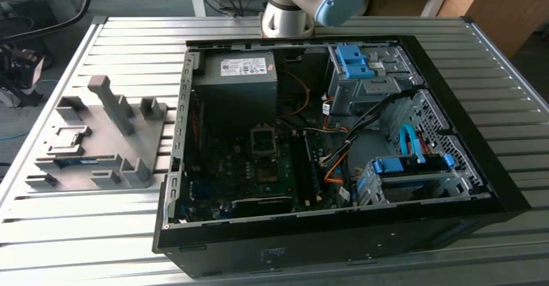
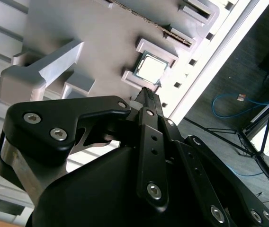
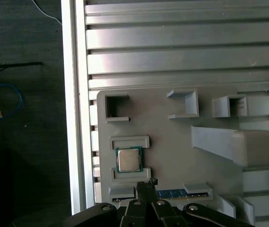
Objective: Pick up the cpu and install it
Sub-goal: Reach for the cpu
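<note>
The cpu [image 3: 128, 159] is a small silver-grey square lying flat in a square pocket of the grey fixture plate [image 3: 172, 146], close to the table's edge. In the second wrist view the cpu [image 2: 152, 67] shows bright just beyond the black fingertips. My gripper [image 3: 146, 183] hangs above the plate beside the cpu's pocket without touching it. In both wrist views its fingers are pressed together with nothing between them, and their tips [image 2: 146, 92] point toward the cpu. The open PC case [image 1: 182, 125] lies on the table with its motherboard socket [image 1: 262, 134] exposed.
A blue-green memory stick [image 3: 179, 193] lies in a slot next to the cpu's pocket. Raised grey blocks [image 3: 236, 144] stand on the plate. In the exterior view the fixture plate [image 1: 94, 141] sits to the left of the case. Cables [image 1: 343, 141] and drive cages [image 1: 364, 74] crowd the case's right side.
</note>
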Controlling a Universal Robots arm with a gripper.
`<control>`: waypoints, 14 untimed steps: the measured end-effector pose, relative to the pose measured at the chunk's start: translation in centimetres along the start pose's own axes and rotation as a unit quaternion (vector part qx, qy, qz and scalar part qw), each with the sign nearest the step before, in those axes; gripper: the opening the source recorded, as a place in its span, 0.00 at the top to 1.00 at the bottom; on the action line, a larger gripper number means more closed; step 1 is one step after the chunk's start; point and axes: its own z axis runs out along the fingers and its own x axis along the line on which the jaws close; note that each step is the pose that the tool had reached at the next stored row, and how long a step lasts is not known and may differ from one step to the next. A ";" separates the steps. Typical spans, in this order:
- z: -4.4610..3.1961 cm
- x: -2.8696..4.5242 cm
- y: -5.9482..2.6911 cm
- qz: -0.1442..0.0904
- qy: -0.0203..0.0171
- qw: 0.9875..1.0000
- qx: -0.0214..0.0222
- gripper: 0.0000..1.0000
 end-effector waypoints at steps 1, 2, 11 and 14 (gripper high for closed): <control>0.05 0.02 0.00 0.000 0.000 1.000 0.000 0.90; 0.09 0.03 0.00 0.000 0.000 1.000 0.000 0.90; 0.48 0.22 -0.03 0.000 0.000 1.000 0.001 0.90; 0.58 0.26 -0.04 0.000 0.000 1.000 0.001 0.90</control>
